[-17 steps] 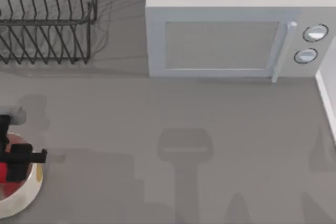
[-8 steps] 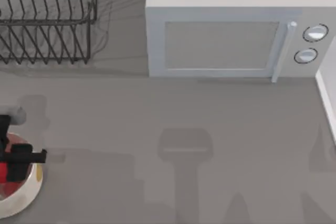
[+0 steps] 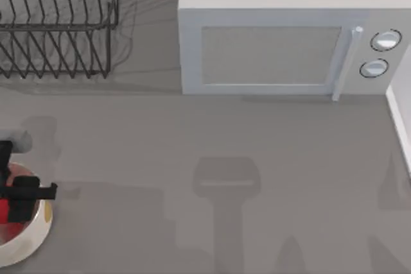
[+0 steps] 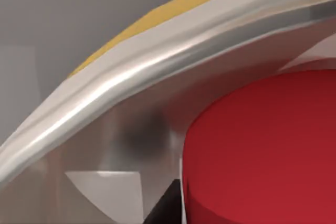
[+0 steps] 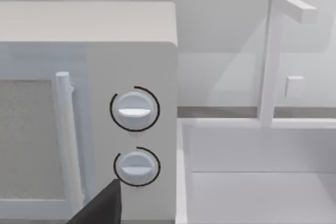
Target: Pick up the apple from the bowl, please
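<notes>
Apple low in the bowl, left jaws over it

Apple [image 3: 5,211] sits inside the bowl [image 3: 40,235] at the counter's [image 3: 257,145] near-left edge, directly beneath the left gripper [image 3: 19,198], so the coming move looks like a straight lift. Being round, it offers no long axis to align with. Whether the jaws are open or closed on it, I cannot tell. Right arm is parked facing the microwave [image 5: 131,129].

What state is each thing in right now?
apple: in the bowl, not lifted.
bowl: upright at the table's left edge.
left gripper: down in the bowl at the apple.
microwave: door closed.
dish rack: standing at the back left.
</notes>
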